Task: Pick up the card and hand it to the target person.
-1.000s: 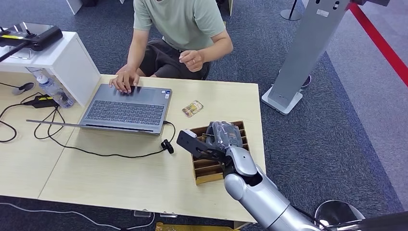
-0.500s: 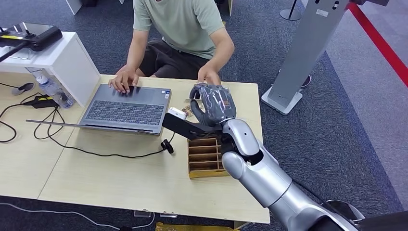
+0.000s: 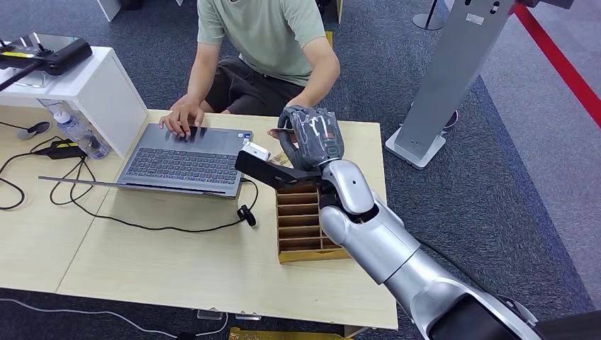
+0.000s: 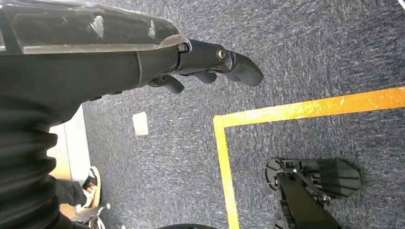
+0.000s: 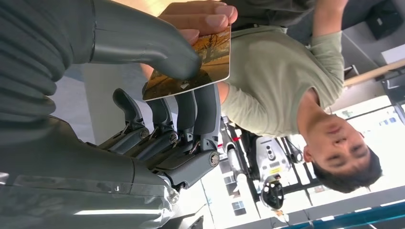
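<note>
A grey open laptop (image 3: 186, 159) with a black cable is seen at the left of the pale wooden table (image 3: 142, 262). To its right, a brown slotted wooden organiser (image 3: 305, 225) is set near the table's edge; its contents cannot be told. Above it, a glossy orange-brown card (image 5: 196, 67) with rounded corners is pinched between thumb and fingers of the right robot hand (image 3: 312, 138), and is touched by the seated person's hand (image 5: 203, 16). The left robot hand (image 4: 210, 64) is held loosely curled over grey carpet, holding nothing.
</note>
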